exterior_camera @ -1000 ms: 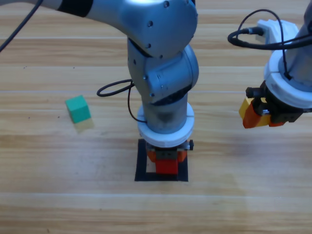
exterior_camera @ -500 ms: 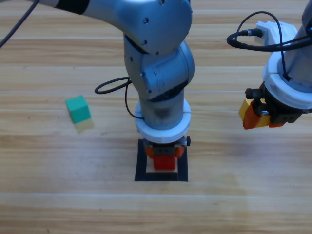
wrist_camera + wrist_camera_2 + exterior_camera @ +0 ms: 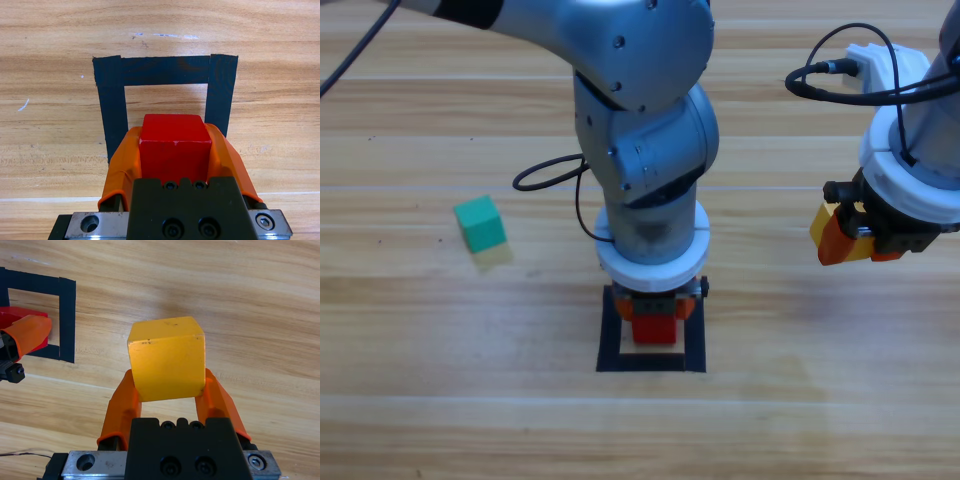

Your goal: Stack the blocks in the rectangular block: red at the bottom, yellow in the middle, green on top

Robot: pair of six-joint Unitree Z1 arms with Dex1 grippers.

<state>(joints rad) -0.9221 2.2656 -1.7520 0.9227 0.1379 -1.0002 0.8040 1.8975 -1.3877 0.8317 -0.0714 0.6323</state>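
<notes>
A: Where did I have the left gripper [image 3: 175, 150] at that moment?

B: Over the tape square [image 3: 612, 340], near the middle of the tabletop [image 3: 420, 400]. Its jaws were closed on the red cube [image 3: 653, 329].

A: Right. From my left wrist camera the red cube sat between the two orange jaws, with the far side and both flanks of the tape square showing beyond it. I couldn't tell whether the cube touched the wood or hung just above it.

B: And from above, the cube lay inside the outline, toward its upper side?

A: Yes, half hidden under the arm. The lower strip of tape was bare.

B: What about the right gripper [image 3: 170, 390]?

A: I held it well off to the right of the square, above the tabletop. Its jaws were gripping the yellow cube [image 3: 166, 357], one jaw on each side. In that wrist view the tape square and the left gripper's orange jaw with the red cube showed at the left edge.

B: The green cube [image 3: 480, 223]?

A: It sat alone on the tabletop, well to the left of the square, apart from both arms, turned a little against the wood grain.
</notes>
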